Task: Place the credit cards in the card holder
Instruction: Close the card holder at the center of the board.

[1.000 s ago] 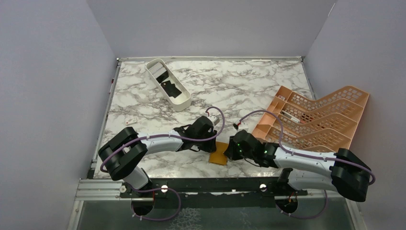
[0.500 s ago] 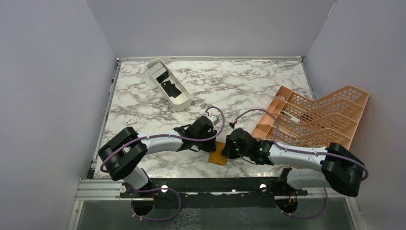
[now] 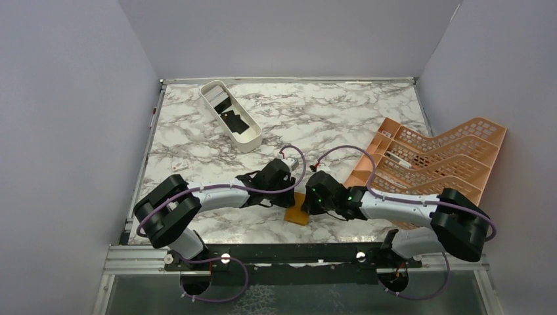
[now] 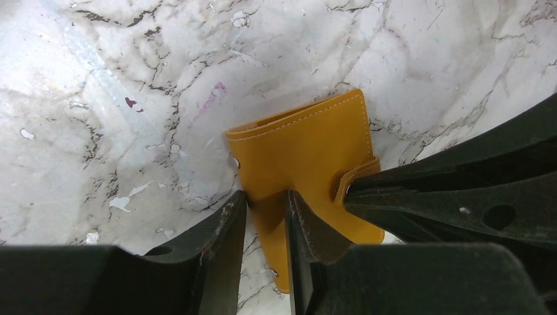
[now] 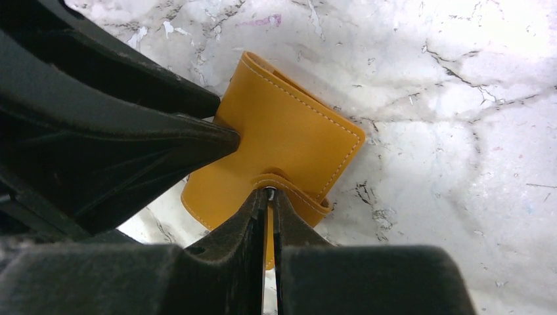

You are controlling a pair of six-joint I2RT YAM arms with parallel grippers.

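Card holder (image 4: 309,157) — left end effector (image 4: 265,209) pinches its edge, right end effector (image 5: 270,194) clamped thin on clasp strap (image 5: 299,191); I'd peel strap gently — left anchoring.

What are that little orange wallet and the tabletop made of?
The wallet looks like smooth matte leather or imitation leather: stitched seams run along its edges. The tabletop looks like marble, white with grey veins, though it may be a printed laminate; chipped, flaky patches hint at that.

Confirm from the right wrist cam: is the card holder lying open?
No, the card holder is folded shut, only its outer cover showing, and the right gripper pinches its strap.
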